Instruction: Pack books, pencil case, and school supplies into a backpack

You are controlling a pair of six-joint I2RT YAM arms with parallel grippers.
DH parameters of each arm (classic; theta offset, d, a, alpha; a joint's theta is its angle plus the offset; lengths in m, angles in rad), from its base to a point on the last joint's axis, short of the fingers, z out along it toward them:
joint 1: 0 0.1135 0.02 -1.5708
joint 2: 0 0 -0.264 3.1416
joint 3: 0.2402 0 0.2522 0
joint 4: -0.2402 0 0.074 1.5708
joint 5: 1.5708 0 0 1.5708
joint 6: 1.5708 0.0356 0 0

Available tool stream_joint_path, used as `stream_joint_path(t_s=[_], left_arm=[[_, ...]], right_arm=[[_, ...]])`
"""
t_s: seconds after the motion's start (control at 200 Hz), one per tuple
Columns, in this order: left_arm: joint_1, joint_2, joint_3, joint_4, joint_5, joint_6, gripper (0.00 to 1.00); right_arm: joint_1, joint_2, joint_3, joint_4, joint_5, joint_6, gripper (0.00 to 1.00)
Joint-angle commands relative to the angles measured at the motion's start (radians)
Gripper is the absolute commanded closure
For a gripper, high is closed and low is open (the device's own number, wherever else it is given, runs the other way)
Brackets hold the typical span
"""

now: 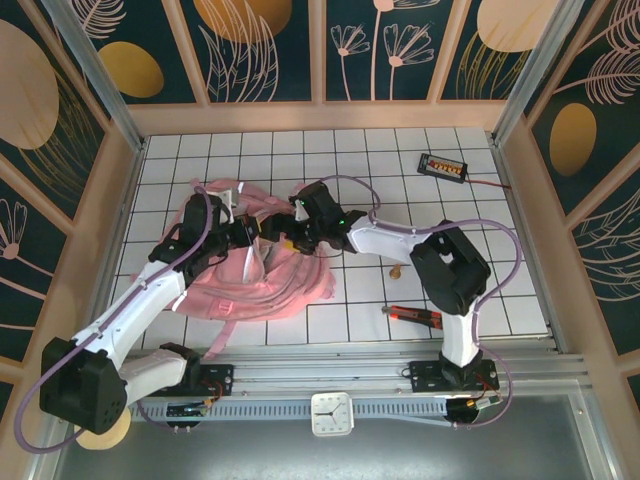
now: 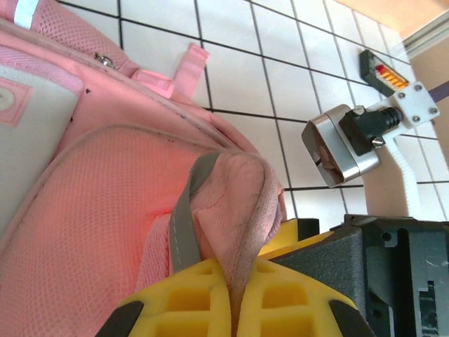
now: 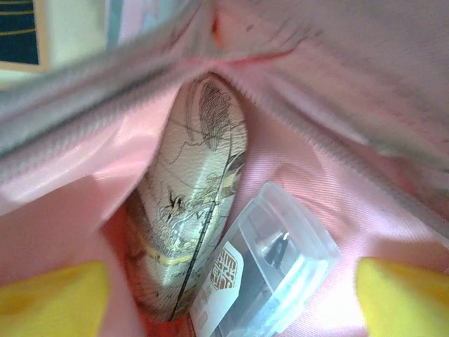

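Note:
The pink backpack (image 1: 262, 275) lies on the tiled table between the two arms. My left gripper (image 2: 235, 274) is shut on a fold of its pink rim (image 2: 238, 189), holding the mouth up. My right gripper (image 3: 224, 302) is down inside the opening, its yellow fingers (image 3: 49, 295) spread wide and touching nothing. Below it, in the pink lining, the yellowish pencil case with dark line print stands on edge. Beside the pencil case lies a clear plastic box (image 3: 295, 260) of small silvery and dark supplies.
A black wired box with orange buttons (image 1: 443, 166) sits at the back right. A small red and black item (image 1: 415, 316) and a tiny tan piece (image 1: 396, 270) lie on the tiles near the right arm's base. Wooden walls close in the table.

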Motion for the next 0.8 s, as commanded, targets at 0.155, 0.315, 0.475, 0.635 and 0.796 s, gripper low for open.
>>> stream_joint_path(t_s=[0.155, 0.315, 0.475, 0.635, 0.796], left_arm=[[-0.004, 0.042, -0.025, 0.054, 0.024, 0.016, 0.78], [-0.005, 0.004, -0.018, -0.006, 0.009, -0.003, 0.01], [-0.004, -0.157, -0.02, -0.234, -0.096, -0.133, 0.01], [-0.005, -0.377, -0.103, -0.413, -0.176, -0.357, 0.01], [-0.004, -0.479, -0.202, -0.391, -0.101, -0.496, 0.01]], right_arm=[[-0.037, -0.242, -0.038, -0.094, 0.117, -0.102, 0.01], [-0.023, -0.314, -0.077, -0.132, 0.167, -0.205, 0.01], [0.06, -0.349, -0.08, -0.353, 0.316, -0.426, 0.06], [0.231, -0.389, -0.158, -0.4, 0.48, -0.517, 0.1], [0.323, -0.32, -0.131, -0.405, 0.529, -0.575, 0.16]])
